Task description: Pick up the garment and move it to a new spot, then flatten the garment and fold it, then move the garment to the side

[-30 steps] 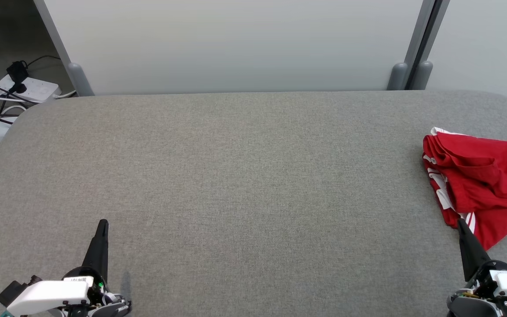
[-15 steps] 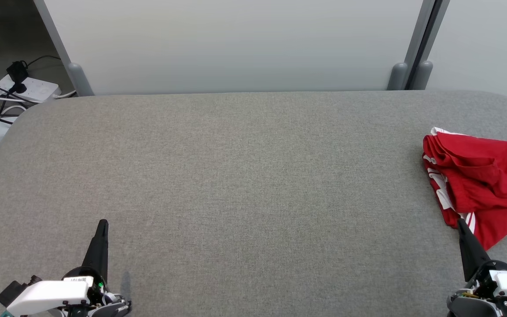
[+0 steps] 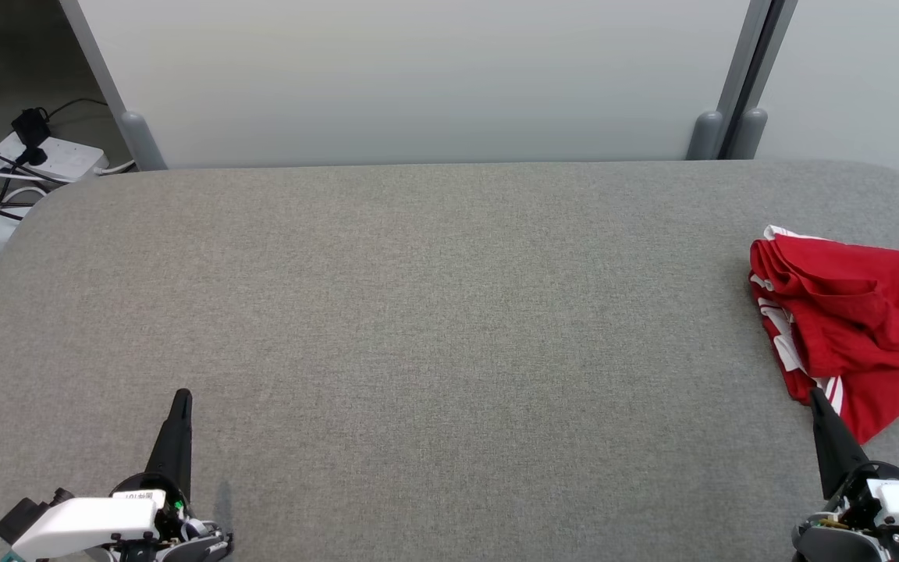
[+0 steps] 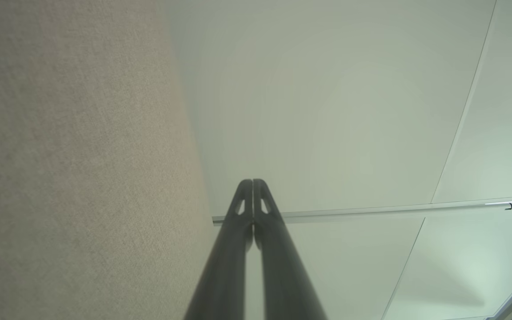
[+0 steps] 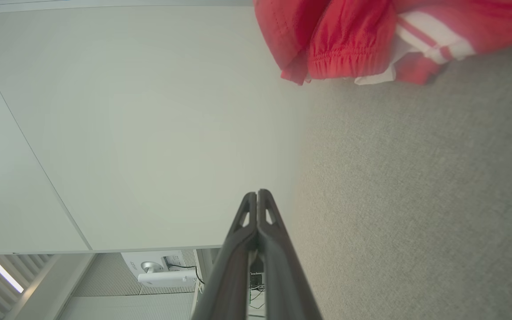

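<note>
A crumpled red garment point(image 3: 855, 328) with white stripes lies at the right edge of the grey table point(image 3: 434, 312); the right wrist view catches its red folds point(image 5: 354, 40) at the top. My right gripper point(image 3: 816, 396) is shut and empty at the lower right, its tip just in front of the garment's near edge; the right wrist view has the same shut tips point(image 5: 257, 194). My left gripper point(image 3: 182, 396) rests shut and empty at the lower left, far from the garment, its fingers pressed together point(image 4: 252, 182).
A pale partition wall point(image 3: 418, 78) with grey posts point(image 3: 705, 133) stands behind the table. A power strip with cables point(image 3: 44, 156) lies on the floor at the far left. The table's rounded corners are at the back left and right.
</note>
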### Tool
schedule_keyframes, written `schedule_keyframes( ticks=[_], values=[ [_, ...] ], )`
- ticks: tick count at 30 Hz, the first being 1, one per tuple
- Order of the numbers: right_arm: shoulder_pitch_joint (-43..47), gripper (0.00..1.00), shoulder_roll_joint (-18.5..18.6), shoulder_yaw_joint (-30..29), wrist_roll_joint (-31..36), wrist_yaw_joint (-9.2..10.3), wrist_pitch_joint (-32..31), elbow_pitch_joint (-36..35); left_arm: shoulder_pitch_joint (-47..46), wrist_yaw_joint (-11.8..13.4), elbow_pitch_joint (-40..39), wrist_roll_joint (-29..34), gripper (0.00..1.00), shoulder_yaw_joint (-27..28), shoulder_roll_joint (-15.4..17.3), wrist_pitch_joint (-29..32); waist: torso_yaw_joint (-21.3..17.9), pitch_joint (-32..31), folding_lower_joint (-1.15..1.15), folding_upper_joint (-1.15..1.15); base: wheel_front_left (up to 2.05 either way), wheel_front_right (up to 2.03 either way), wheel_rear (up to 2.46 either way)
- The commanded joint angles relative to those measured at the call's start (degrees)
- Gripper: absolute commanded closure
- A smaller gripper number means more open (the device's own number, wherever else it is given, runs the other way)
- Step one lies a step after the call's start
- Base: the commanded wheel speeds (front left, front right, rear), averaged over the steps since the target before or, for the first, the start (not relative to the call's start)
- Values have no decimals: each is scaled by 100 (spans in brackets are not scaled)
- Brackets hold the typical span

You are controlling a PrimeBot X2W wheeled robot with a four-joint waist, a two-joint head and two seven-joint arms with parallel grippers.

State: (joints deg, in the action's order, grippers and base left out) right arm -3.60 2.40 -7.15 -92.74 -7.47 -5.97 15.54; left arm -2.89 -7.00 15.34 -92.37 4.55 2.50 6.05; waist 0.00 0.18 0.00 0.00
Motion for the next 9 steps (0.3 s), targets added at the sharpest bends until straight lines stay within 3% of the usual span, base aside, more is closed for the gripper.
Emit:
schedule_keyframes(
  ticks=[1,9],
  values=[
    [-257,100,68,85,39,-2,-33,-153,-329,-48,-130,16,100,191,46,39,0,0,0,0,0,0,0],
    [-257,100,65,82,42,-2,-36,-153,-329,-48,-130,17,100,193,45,41,0,0,0,0,0,0,0]
  ],
)
